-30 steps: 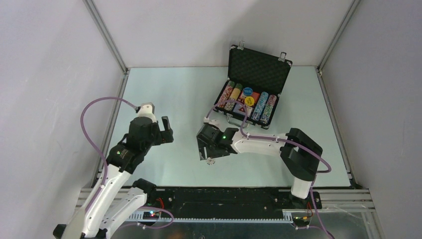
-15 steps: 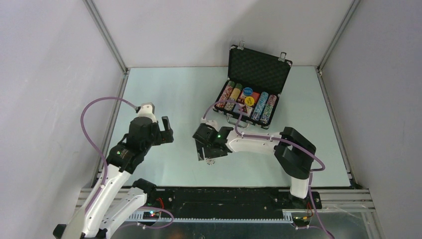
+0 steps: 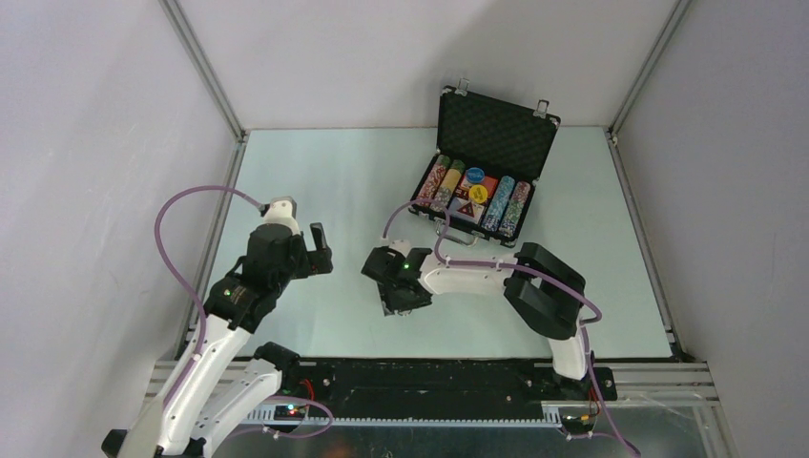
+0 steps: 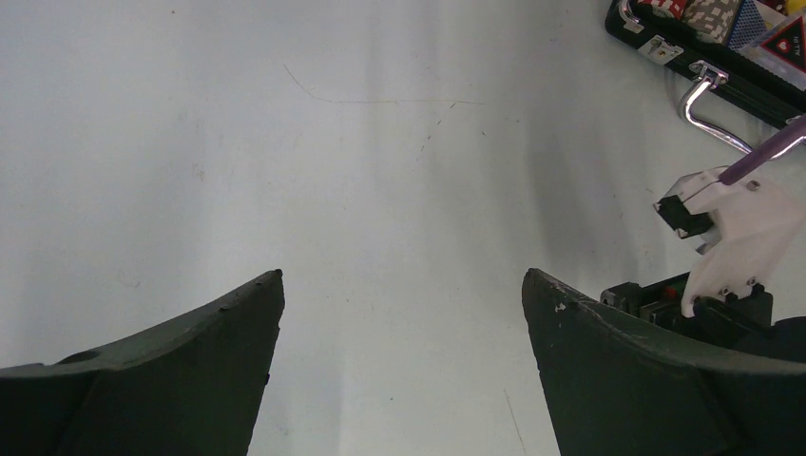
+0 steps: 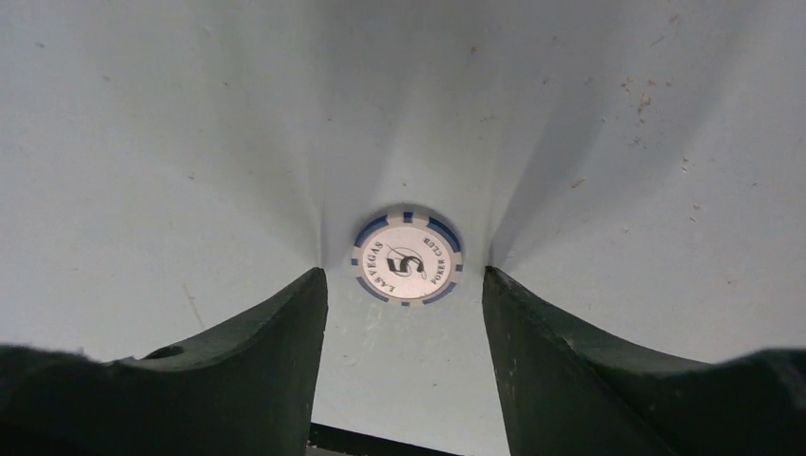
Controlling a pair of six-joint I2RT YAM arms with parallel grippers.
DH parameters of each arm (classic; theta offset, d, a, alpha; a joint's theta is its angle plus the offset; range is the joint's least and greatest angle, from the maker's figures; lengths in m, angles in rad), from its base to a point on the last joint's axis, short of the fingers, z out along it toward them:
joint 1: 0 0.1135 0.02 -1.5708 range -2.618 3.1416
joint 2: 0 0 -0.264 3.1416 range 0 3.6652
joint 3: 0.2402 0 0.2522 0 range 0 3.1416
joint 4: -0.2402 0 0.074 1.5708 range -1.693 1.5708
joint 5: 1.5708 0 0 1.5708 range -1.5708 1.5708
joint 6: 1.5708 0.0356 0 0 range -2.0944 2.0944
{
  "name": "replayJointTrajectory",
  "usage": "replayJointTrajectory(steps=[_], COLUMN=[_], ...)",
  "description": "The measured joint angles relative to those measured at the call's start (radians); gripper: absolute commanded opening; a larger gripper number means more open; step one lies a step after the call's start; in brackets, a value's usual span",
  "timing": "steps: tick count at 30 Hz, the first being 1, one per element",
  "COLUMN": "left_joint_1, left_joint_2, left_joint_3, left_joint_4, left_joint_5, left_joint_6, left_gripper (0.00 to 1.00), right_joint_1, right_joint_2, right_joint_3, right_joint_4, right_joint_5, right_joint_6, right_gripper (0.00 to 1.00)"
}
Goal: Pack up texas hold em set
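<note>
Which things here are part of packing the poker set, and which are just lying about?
Part of the job: open black briefcase; chip rows packed in it; loose blue-edged poker chip on the table, between the right gripper's open fingers.
Not part of it: table; enclosure walls; left gripper, open, holding nothing.

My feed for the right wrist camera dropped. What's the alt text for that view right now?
A single poker chip, white with blue edge marks and a 5 on its face, lies flat on the pale table between the two dark fingers of the right gripper. The jaws stand open, with a gap on each side of the chip.
</note>
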Motion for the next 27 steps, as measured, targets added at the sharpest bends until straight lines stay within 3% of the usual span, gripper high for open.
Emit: replayJointTrajectory(steps=[22, 27], left_joint_1=[0.000, 0.000], left_joint_2=[0.001, 0.001], left_joint_3=[0.000, 0.000], left_joint_4=[0.000, 0.000], left_joint_5=[0.001, 0.002], left_joint_6=[0.004, 0.006], left_gripper=[1.00, 1.00], right_joint_1=[0.005, 0.008], right_joint_2=[0.027, 0.026], right_joint_3=[0.019, 0.019], right_joint_4=[-0.031, -0.026], right_joint_5=[0.040, 0.041], right_joint_6=[-0.007, -0.024], right_gripper=[0.38, 0.38])
